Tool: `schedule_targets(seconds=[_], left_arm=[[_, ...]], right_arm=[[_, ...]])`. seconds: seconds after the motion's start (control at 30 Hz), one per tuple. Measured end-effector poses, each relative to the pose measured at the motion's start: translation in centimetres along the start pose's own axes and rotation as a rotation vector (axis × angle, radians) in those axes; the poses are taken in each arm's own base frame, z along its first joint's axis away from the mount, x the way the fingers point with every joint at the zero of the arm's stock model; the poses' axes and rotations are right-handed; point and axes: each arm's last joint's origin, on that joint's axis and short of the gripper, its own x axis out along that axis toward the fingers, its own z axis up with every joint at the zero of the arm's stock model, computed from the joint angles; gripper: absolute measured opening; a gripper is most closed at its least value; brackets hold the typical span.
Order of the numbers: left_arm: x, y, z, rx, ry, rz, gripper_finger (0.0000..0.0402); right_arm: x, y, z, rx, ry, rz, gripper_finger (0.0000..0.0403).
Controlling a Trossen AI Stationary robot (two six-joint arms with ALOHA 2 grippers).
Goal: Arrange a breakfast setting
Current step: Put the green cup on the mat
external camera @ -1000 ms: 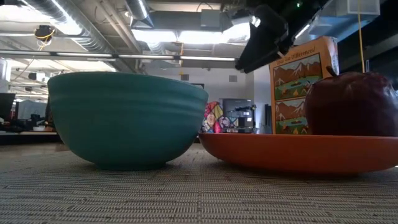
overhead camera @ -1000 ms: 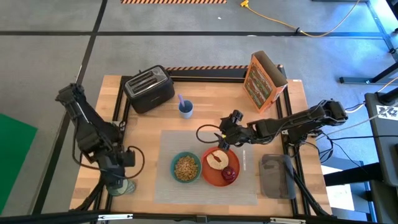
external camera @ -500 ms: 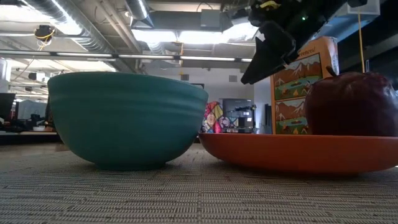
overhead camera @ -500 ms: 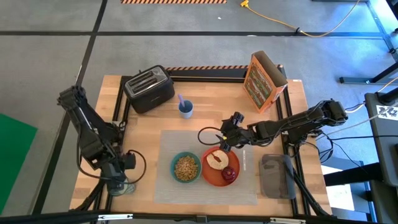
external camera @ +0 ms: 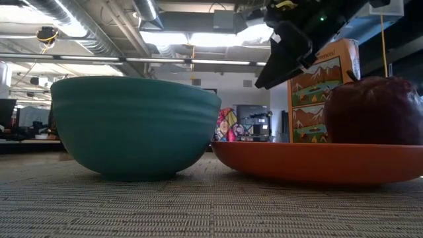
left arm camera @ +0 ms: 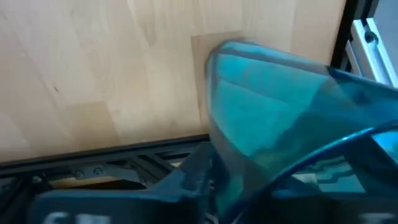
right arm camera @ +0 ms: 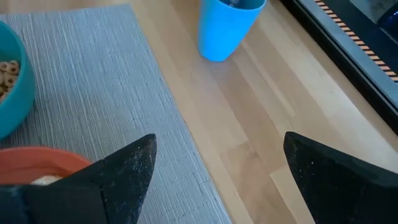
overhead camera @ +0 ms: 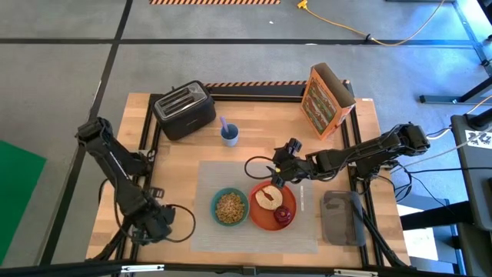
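Left gripper [overhead camera: 154,228] at the table's front-left corner, fingers clamped on the clear greenish glass [left arm camera: 273,118] — just off the placemat [overhead camera: 231,181]. Right gripper [overhead camera: 278,171] spread wide, empty, hovering beside the orange-red plate [overhead camera: 264,218]; teal bowl [overhead camera: 229,207] alongside.

One bowl [overhead camera: 229,207], one plate [overhead camera: 274,208], one apple [overhead camera: 284,215], one toaster [overhead camera: 184,109].

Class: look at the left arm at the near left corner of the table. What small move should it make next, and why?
Probably lift the clear greenish glass straight up. The left gripper sits over it off the grey placemat, and the wrist view shows the glass filling the space between its fingers, so the grasp looks nearly made. The right gripper waits open above the orange-red plate.
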Motion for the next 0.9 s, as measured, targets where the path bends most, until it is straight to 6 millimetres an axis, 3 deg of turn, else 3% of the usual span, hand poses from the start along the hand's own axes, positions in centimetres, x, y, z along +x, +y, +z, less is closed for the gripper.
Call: schedule_targets(seconds=[0.1,0.27,0.57,0.7,0.9], left_arm=[[-0.4,0.5,0.3,0.003,-0.012,-0.004,0.0015],[-2.0,2.7,0.0,0.006,-0.058,0.048,0.0007],[-6.3,10.7,-0.9,-0.138,-0.163,0.268,0.0005],[-8.4,14.0,0.0,-0.301,-0.285,0.327,0.0005],[-11.7,18.2,2.9,-0.562,-0.471,0.204,0.0006]], right_arm=[[0.0,0.0,0.1,0.007,-0.014,-0.003,0.0339],[0.0,0.1,0.3,0.002,-0.033,0.002,0.0339],[-0.2,0.0,0.5,-0.010,-0.045,-0.004,0.0339],[-0.5,-0.2,0.7,-0.003,-0.055,-0.001,0.0339],[-1.0,-0.4,1.0,0.017,-0.074,0.006,0.0339]])
